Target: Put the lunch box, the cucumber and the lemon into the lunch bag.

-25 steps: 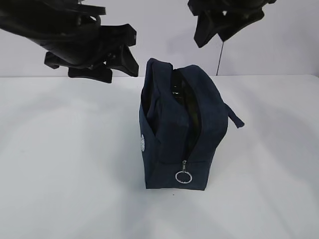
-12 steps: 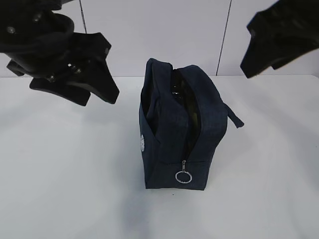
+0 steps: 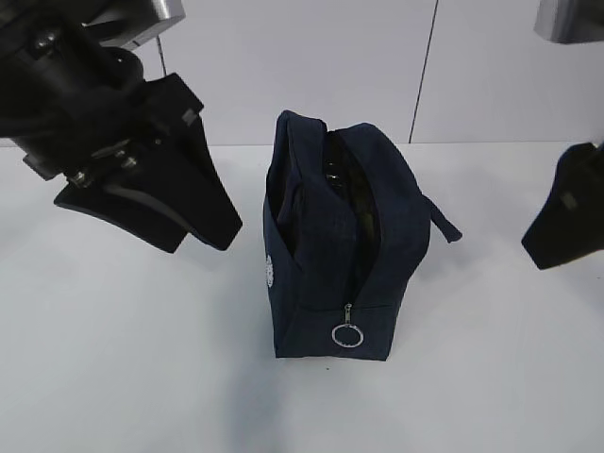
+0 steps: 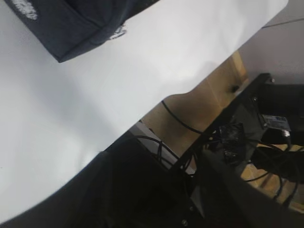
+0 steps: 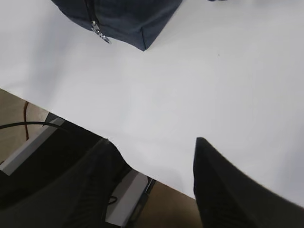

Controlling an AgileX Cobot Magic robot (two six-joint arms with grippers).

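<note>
Looking at the exterior view first: one lunch bag (image 3: 344, 241) stands upright in the middle of the white surface (image 3: 123, 359), zipper run open along the top, the silver ring pull (image 3: 346, 335) hanging low on the end facing me. My left gripper (image 3: 165, 208) hangs up off the surface to the left of the bag, near but not touching it. The right gripper (image 3: 566, 222) is well apart at the right edge, mostly cut off by the frame. Both sets of jaws are spread and holding nothing. Inside the opening I can see something dark and shiny, but honestly can't make out what it is. No lunch box, cucumber or lemon out on the surface that I can see.

Left wrist view: only a corner of the bag (image 4: 71, 23) shows at top left, with a pale printed patch on it. The jaws are a dark blur at the bottom, well away from the bag, over the surface edge, with cables and frame beyond.

Right wrist view: the bag's lower corner (image 5: 128, 19) and the zipper pull (image 5: 99, 31) sit at the top. Two dark fingers (image 5: 223, 190) stand apart at the bottom, bare surface between them, clear of the bag.
</note>
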